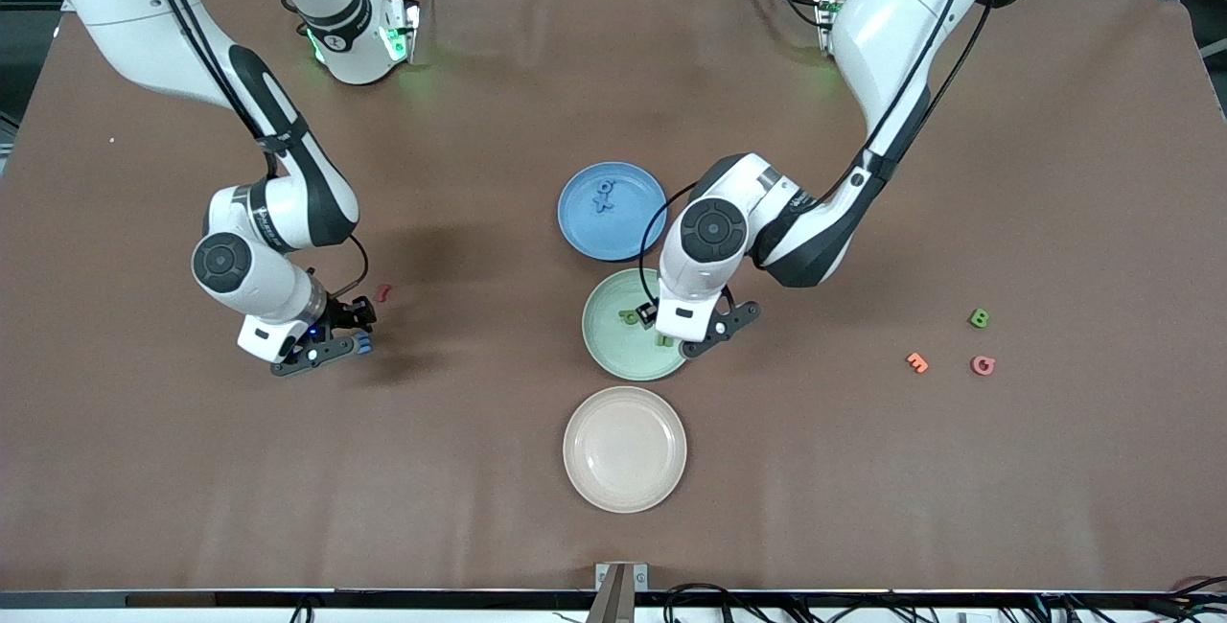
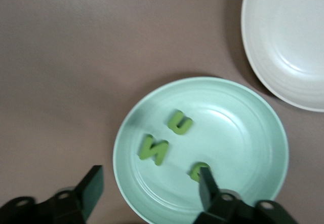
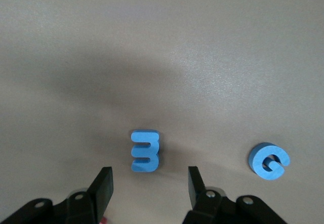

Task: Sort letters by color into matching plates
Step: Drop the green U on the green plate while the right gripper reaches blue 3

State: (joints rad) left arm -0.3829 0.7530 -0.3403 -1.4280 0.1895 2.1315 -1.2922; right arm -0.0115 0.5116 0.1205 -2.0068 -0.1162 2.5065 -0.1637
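Currently left hand [image 1: 692, 333] hovers over the mint green plate [image 2: 253, 148], fingers spread wide, holding nothing; three green letters [image 2: 154, 149] lie in that plate. Right hand [image 3: 148, 193] is low over the bench [image 1: 479, 470] toward the right arm's end, fingers apart around a blue letter [image 3: 145, 150], not gripping it; another blue letter [image 3: 269, 160] lies beside. Blue plate [image 1: 633, 230] holds two blue letters [image 1: 603, 196]. Beige plate [image 1: 624, 449] sits nearest the front camera.
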